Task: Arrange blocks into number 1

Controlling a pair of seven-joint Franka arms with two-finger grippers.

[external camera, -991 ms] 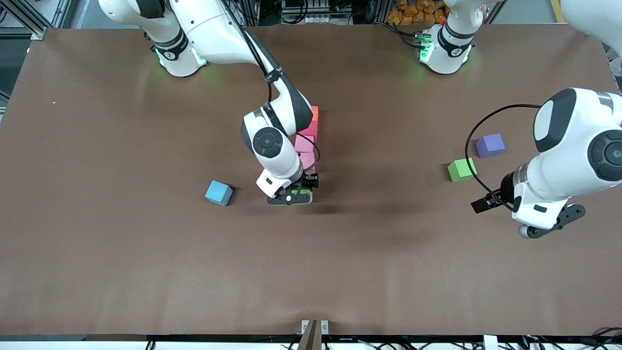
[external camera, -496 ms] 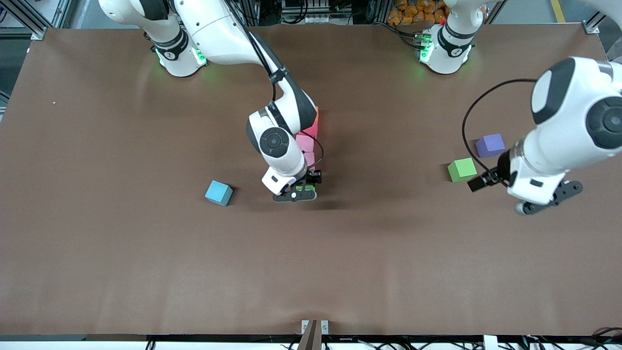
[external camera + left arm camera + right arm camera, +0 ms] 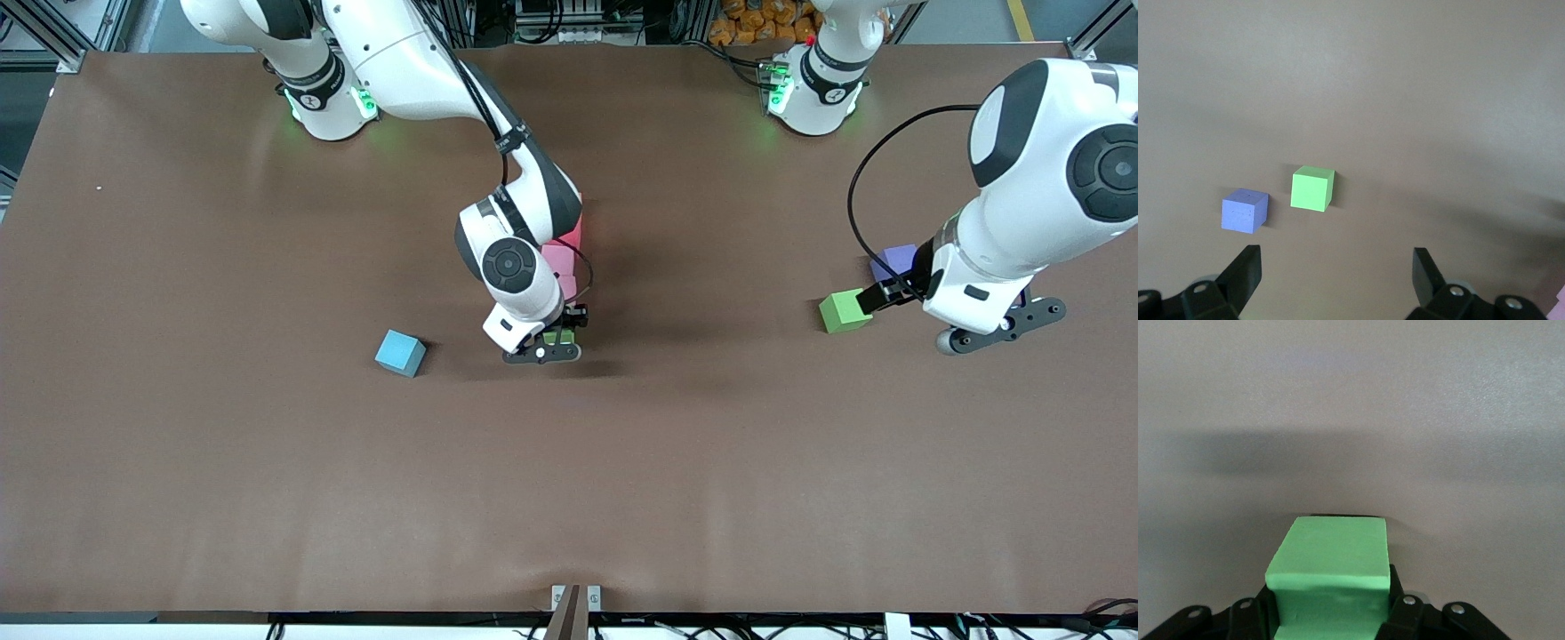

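Note:
My right gripper (image 3: pixel 553 343) is shut on a green block (image 3: pixel 1330 577), low over the table at the end of a column of blocks that is nearer the front camera. Of that column only pink blocks (image 3: pixel 560 260) and a red edge (image 3: pixel 576 233) show; the right arm covers the others. Over the left arm's end of the table my left gripper (image 3: pixel 1335 275) hangs open with nothing between its fingers. Beside it a second green block (image 3: pixel 843 310) and a purple block (image 3: pixel 894 261) lie on the table. The left wrist view shows both, the green block (image 3: pixel 1312 189) and the purple block (image 3: pixel 1243 211).
A blue block (image 3: pixel 400 353) lies alone on the brown table (image 3: pixel 267 462), toward the right arm's end from the column. Both arm bases stand along the table's edge farthest from the front camera.
The left arm has swung away from the front camera, closer to the green and purple blocks. The right gripper, with its green block, has crept slightly toward the column.

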